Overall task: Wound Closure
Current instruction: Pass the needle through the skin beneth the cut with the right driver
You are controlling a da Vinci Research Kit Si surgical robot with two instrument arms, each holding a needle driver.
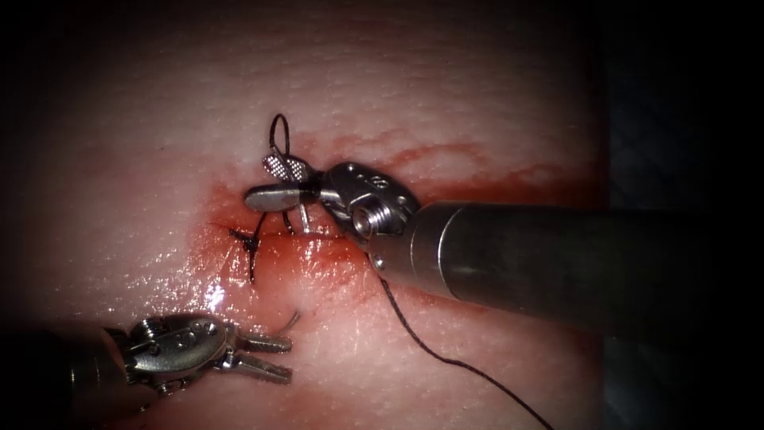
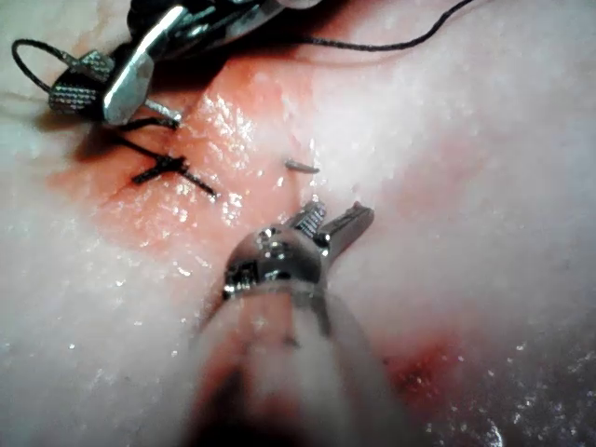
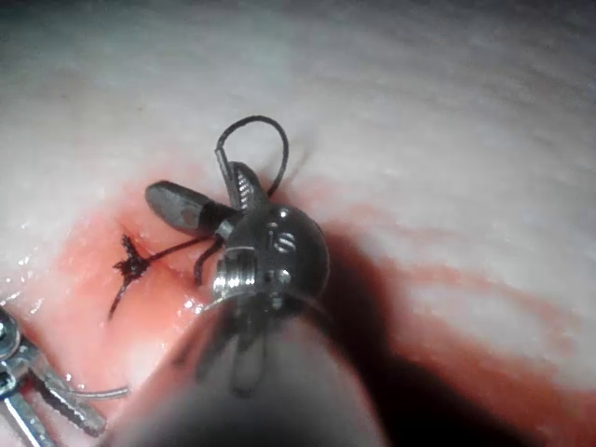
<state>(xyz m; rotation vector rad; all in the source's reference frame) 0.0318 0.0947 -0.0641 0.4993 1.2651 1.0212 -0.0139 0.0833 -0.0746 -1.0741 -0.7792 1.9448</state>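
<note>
Right tool (image 1: 261, 181), whose thick shaft enters from the right closest to the viewer, reaches over the cut with its jaws spread wide and grasps nothing. In that pose it is judged to be wrapping the thread rather than standing clear of it.

Tissue (image 1: 159, 119) is the bed of the whole field and the largest thing in it. The cut (image 1: 318, 233) runs roughly left to right across its middle. No vessel is present. The cut is the nearest thing to one, and it holds red fluid (image 1: 318, 255), which wets its lips and spreads up and to the right.

Left tool (image 1: 288, 360) lies low on the near side of the cut, towards its left end. Its jaws are slightly parted and empty, and they point at the needle, which suggests it is placed ready to receive it.

Thread (image 1: 446, 358) trails from under the right shaft down to the lower right. A loop (image 1: 278, 131) rises on the far side, just beside the right tool's upper jaw. It lies round that jaw.

Needle (image 1: 291, 320) shows as a thin curved tip rising from the tissue just beside the left jaws, with the middle buried. Neither tool holds it. A short grey shank (image 1: 305, 213) stands at the cut near the right tool's hinge, and this is the needle's rear end.

Stitch (image 1: 251, 239), a dark knot with short ends, closes the left end of the cut.
</note>
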